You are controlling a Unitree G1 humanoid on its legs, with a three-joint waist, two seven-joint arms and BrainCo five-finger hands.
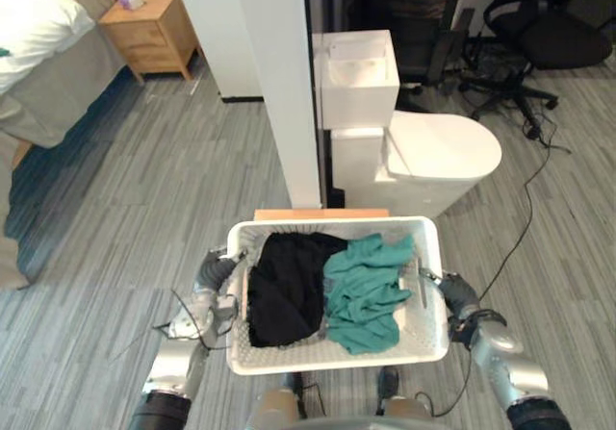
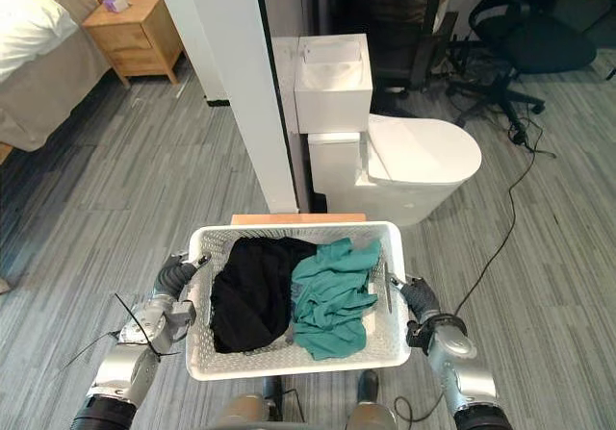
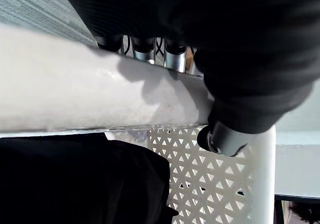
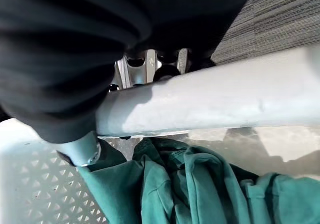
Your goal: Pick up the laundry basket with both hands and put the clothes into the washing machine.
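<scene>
The laundry basket (image 1: 332,224) is carried just in front of the robot, the left hand (image 1: 216,272) and the right hand (image 1: 458,296) each with fingers clamped on a side rim, so I judge both grips should be held level, so that the black garment (image 1: 284,290) and the teal garment (image 1: 366,295) do not slide out.

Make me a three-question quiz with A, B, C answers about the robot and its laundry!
1. Where is the teal garment? A. On a shelf. B. In the laundry basket, on the robot's right side. C. On a hook.
2. What colour is the basket? A. White. B. Red. C. Yellow.
3. What are the left hand and right hand doing? A. Waving. B. Hanging open. C. Gripping the basket's rim.
Answers: 1 B, it lies beside the black garment. 2 A, its walls are white. 3 C, fingers curl over the rim in both wrist views.
</scene>
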